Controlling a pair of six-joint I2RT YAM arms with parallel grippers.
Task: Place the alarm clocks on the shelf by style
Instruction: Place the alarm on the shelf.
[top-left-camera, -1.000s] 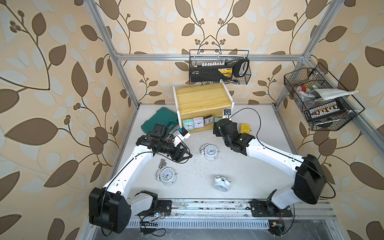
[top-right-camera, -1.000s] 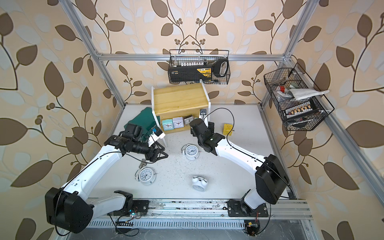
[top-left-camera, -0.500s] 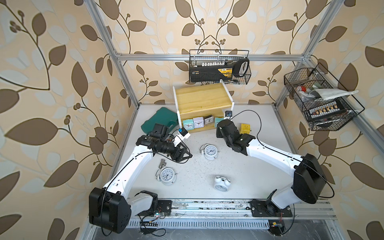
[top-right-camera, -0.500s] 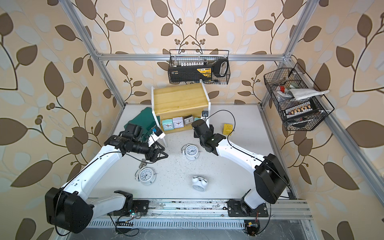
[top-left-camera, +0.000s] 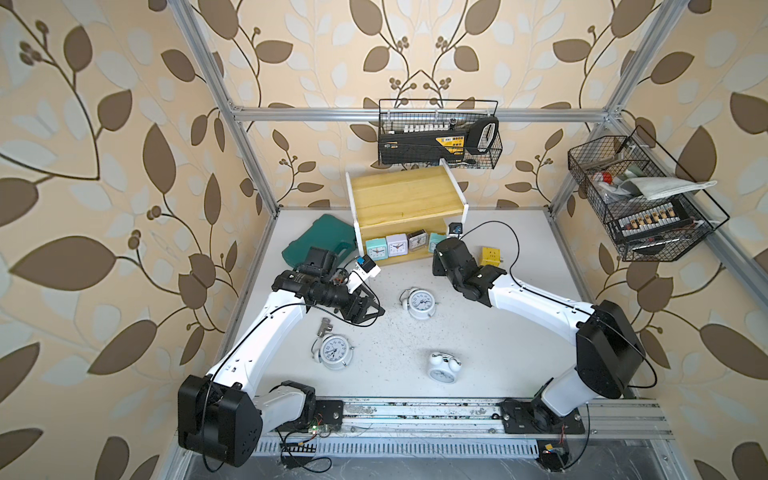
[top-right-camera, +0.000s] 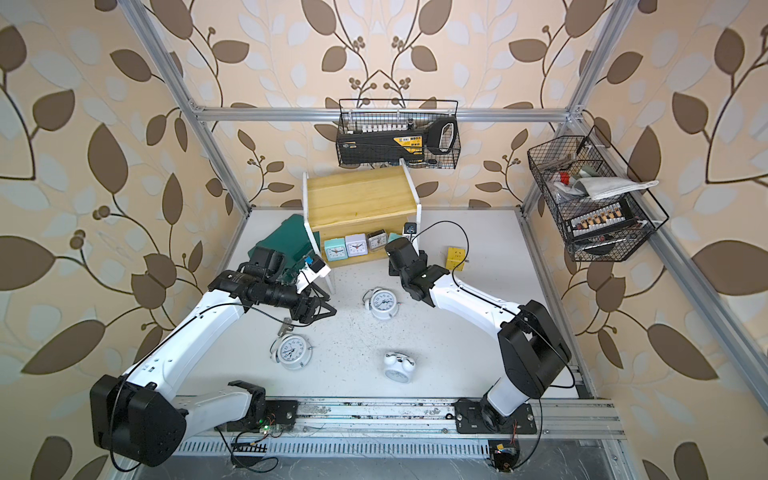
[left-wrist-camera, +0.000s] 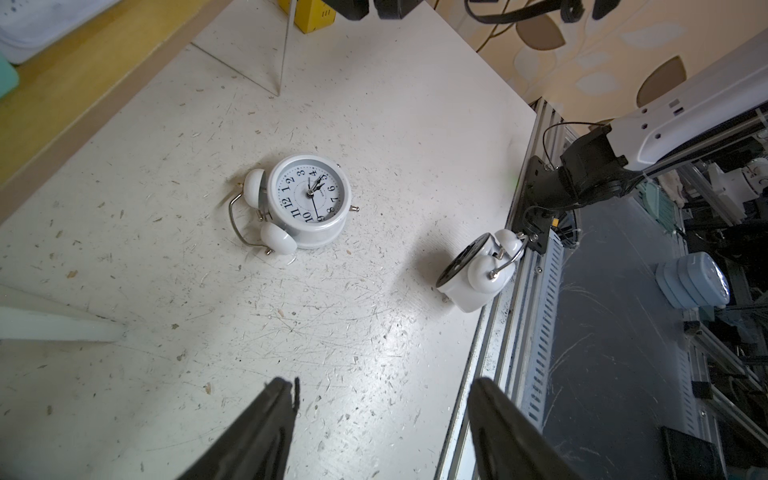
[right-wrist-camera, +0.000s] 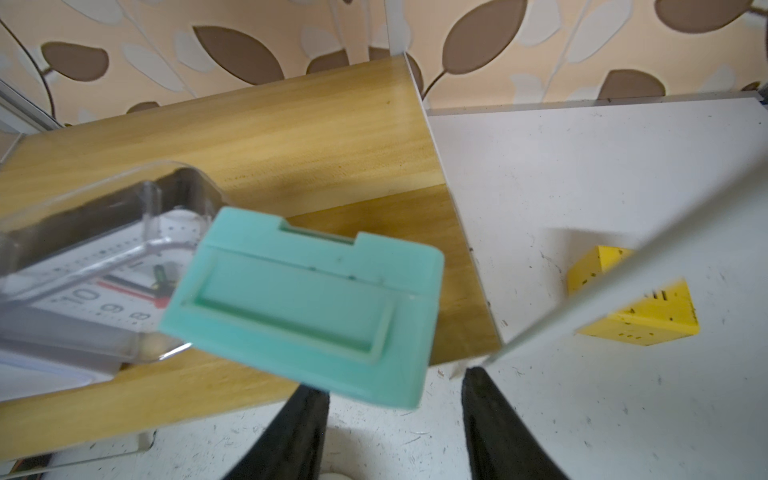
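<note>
Right tool (right-wrist-camera: 395, 419) gapes; four square clocks (top-left-camera: 376, 249) (top-left-camera: 397, 246) (top-left-camera: 415, 240) (top-left-camera: 435, 240), three round clocks (top-left-camera: 422, 302) (top-left-camera: 332, 351) (top-left-camera: 442, 368).

Top views high overhead, looking down on whole table (top-left-camera: 498, 332), wrist views close, both catching shelf (right-wrist-camera: 291, 124)

1. A scuffed, speckled white tabletop (top-left-camera: 519, 332) fills the middle of both top views.
2. The two-tier shelf (top-left-camera: 403, 195) stands at its upper centre. A green case (top-left-camera: 320, 237) lies just left of it and a yellow cube (top-left-camera: 489, 257) lies to its right.
3. On the lower board (top-left-camera: 399, 260) four square clocks line up: mint clock (top-left-camera: 375, 250), lilac clock (top-left-camera: 397, 246), grey clock (top-left-camera: 416, 240) and a partly hidden second mint clock (top-left-camera: 435, 240).
4. The centre twin-bell clock (top-left-camera: 420, 302) and the lower-left twin-bell clock (top-left-camera: 332, 352) lie dial-up. The standing twin-bell clock (top-left-camera: 443, 366) is at lower centre.
5. A small metal piece (top-left-camera: 323, 327) lies just above the lower-left one.
</note>
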